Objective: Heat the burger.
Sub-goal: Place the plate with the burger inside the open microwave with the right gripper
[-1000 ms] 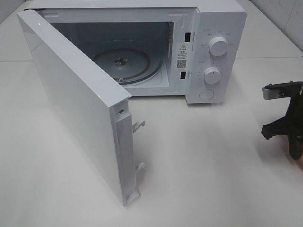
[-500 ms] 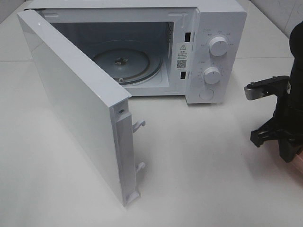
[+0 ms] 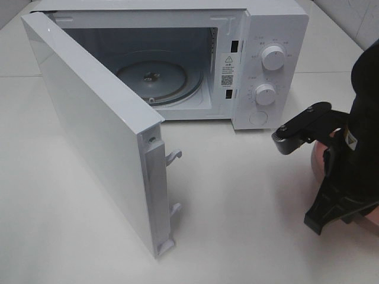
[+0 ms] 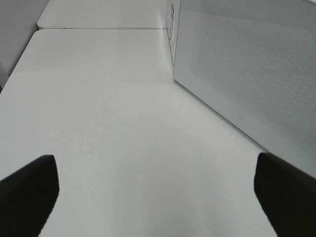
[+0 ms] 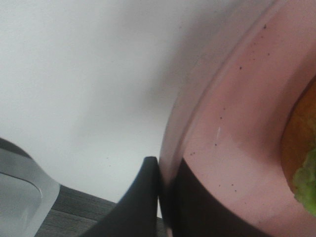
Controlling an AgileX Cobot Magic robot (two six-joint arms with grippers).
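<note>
One sliver of pink plate (image 3: 315, 158) shows from the high camera at the right gripper (image 3: 317, 171), right of the open microwave (image 3: 266, 35); the arm hides what lies on it. In the left wrist view the left gripper (image 4: 158, 197) gapes on nothing. In the right wrist view the fingers (image 5: 143, 197) pinch the plate's rim and the burger (image 5: 302, 148) sits on it, cut off by the frame: soft, light, likely to slide, so best carried by the stiff rim, level.

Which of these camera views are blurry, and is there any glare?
Right wrist view: soft all over, too close; the pink plate rim and the burger at the edge are blurred. Left wrist view: evenly lit, the left pincer tips are dark blurs. Exterior high view: crisp, the microwave evenly lit, no harsh glare.
</note>
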